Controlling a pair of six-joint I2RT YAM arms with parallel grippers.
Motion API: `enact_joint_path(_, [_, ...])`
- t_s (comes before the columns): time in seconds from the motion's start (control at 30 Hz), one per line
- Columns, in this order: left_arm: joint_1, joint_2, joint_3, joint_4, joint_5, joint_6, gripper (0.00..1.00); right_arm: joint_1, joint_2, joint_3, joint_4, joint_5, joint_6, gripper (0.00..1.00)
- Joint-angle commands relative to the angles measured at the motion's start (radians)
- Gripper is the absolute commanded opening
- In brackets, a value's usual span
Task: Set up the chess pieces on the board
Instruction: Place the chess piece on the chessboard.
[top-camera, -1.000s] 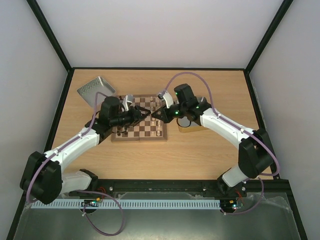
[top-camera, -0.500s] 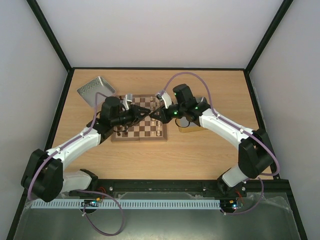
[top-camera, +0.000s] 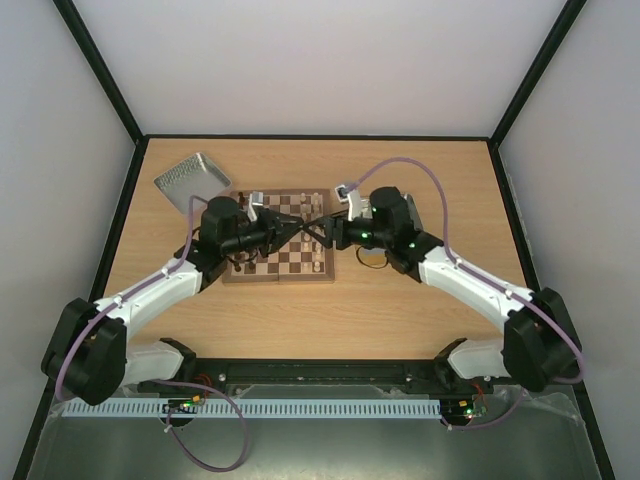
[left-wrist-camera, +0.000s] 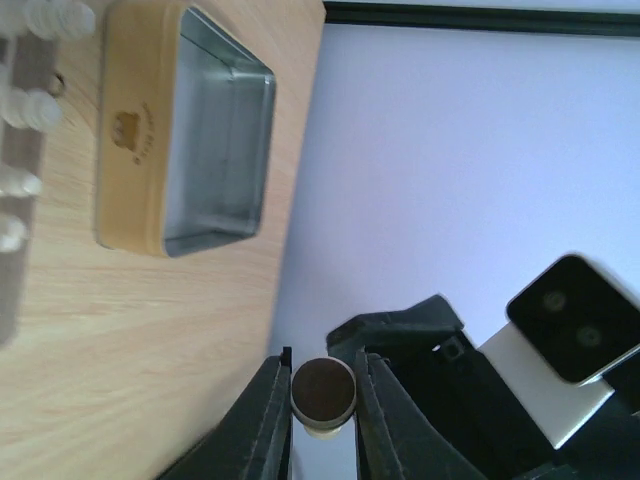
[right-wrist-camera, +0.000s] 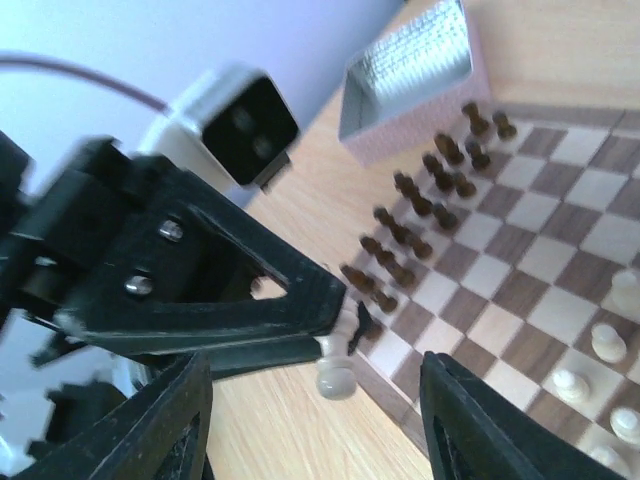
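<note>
My left gripper (top-camera: 293, 233) hangs over the board (top-camera: 300, 266) and is shut on a cream chess piece (left-wrist-camera: 323, 391). In the left wrist view the piece's dark round base faces the camera between the two fingers. In the right wrist view the same piece (right-wrist-camera: 336, 372) sticks out of the left gripper's black fingers (right-wrist-camera: 250, 300), just above the board's near edge. My right gripper (top-camera: 322, 236) stands open a little to the right, its fingers wide on either side and apart from the piece. Dark pieces (right-wrist-camera: 420, 205) stand in two rows and cream pieces (right-wrist-camera: 605, 345) on the opposite side.
A ribbed metal tin (top-camera: 192, 180) lies at the back left of the table. A tan tin with a metal inside (left-wrist-camera: 185, 130) sits to the right of the board, partly under the right arm (top-camera: 385, 252). The black frame runs along the table's edges.
The left gripper has shut on the cream piece. The right gripper, shut a second ago, has opened and drawn back to the right, leaving the piece in the left gripper.
</note>
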Motion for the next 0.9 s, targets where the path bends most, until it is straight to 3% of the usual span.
enact_joint_path(0.0, [-0.012, -0.012, -0.020, 0.190, 0.055, -0.325, 0.03, 0.010, -0.089, -0.106, 0.414, 0.067, 0.298, 0.57])
enact_joint_path(0.07, [-0.019, -0.009, -0.012, 0.230, 0.053, -0.420, 0.03, 0.017, -0.082, -0.118, 0.502, 0.068, 0.356, 0.57])
enact_joint_path(0.17, [-0.020, -0.024, 0.011, 0.236, 0.026, -0.492, 0.02, 0.026, -0.059, -0.098, 0.489, 0.089, 0.369, 0.55])
enact_joint_path(0.37, [-0.020, -0.051, 0.016, 0.207, -0.032, -0.550, 0.03, 0.028, -0.062, -0.102, 0.465, 0.095, 0.364, 0.36])
enact_joint_path(0.6, [-0.020, -0.047, 0.002, 0.266, -0.042, -0.596, 0.02, 0.028, -0.075, -0.104, 0.403, 0.100, 0.322, 0.49])
enact_joint_path(0.87, [-0.022, -0.045, -0.007, 0.279, -0.047, -0.608, 0.02, 0.029, -0.040, -0.079, 0.400, 0.074, 0.327, 0.21])
